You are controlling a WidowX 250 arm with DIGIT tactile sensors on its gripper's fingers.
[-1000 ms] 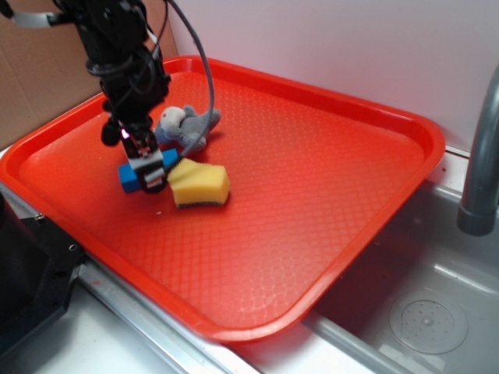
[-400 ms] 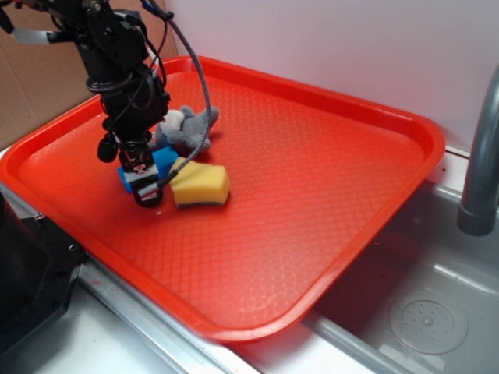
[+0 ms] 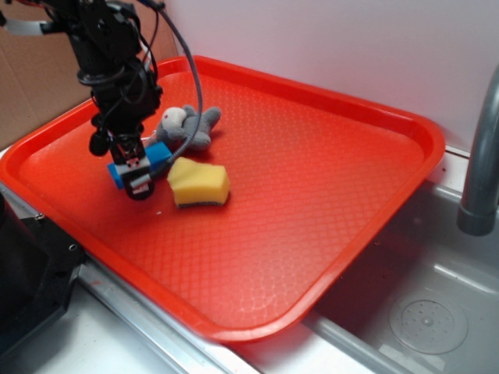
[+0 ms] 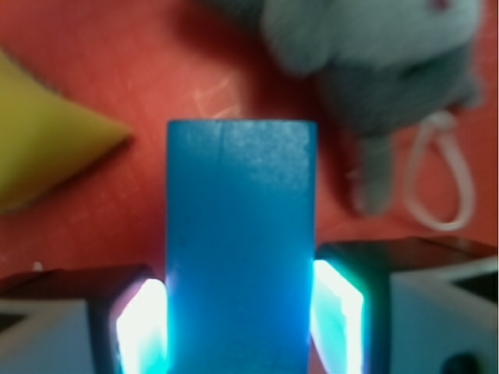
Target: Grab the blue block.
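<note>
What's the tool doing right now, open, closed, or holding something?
Tool: closed on the blue block, one finger pressed against each side.

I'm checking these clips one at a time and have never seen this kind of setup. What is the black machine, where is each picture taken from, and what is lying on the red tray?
The black machine is a small robot arm. At its tip is a gripper, two fingers that close like tongs. The wide picture comes from a camera standing beside the scene. The close-up comes from a camera on the arm's wrist, looking down past the fingers, which show at the bottom corners.

A red tray sits next to a sink. On or over it are three things: a blue block, a yellow sponge and a small grey plush toy.

The fingers press both sides of the block, so it is gripped. Whether it is lifted off the tray cannot be told for sure.
</note>
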